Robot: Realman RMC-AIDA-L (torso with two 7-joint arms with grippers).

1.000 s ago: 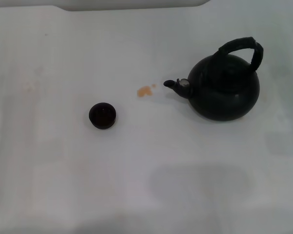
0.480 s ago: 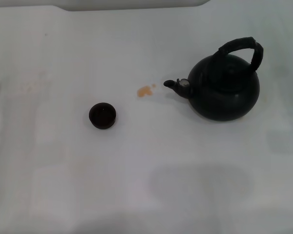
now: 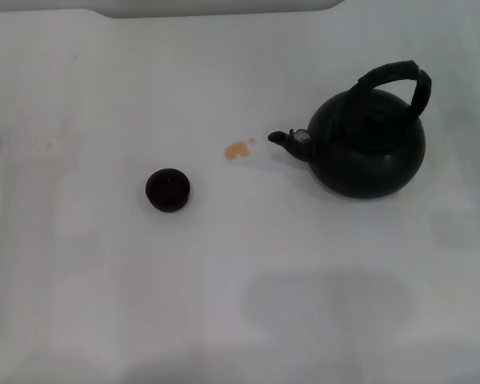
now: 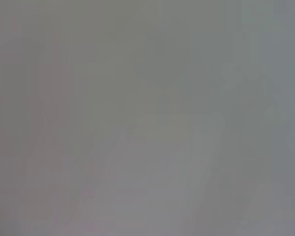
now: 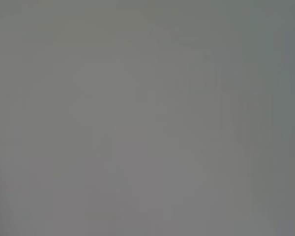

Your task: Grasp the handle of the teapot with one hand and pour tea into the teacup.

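1. Grippers: neither in head view; both wrist views plain grey blur; finger state cannot be told.
2. Large round matte black teapot [image 3: 368, 144]: upright on white table [image 3: 240, 272], right side; spout facing left.
3. Thick dark arched wrapped handle [image 3: 396, 78]: ungripped, over teapot top.
4. Tiny round dark handleless teacup [image 3: 168, 190]: left, well apart.
5. Small orange stain [image 3: 238, 149]: near spout tip.

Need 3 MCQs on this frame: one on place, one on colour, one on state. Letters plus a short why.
1. Where does the teapot stand relative to the teacup in the head view?
A. To its right
B. To its left
C. On top of it

2. What colour is the small stain on the table near the spout?
A. Blue
B. Orange-brown
C. Green

3. What state is the handle in?
A. Gripped by the left gripper
B. Gripped by the right gripper
C. Free, no gripper in view

Answers:
1 A: the teapot is on the right, the teacup left and nearer.
2 B: the patch is orange-brown.
3 C: the hoop stands bare, and neither arm shows.
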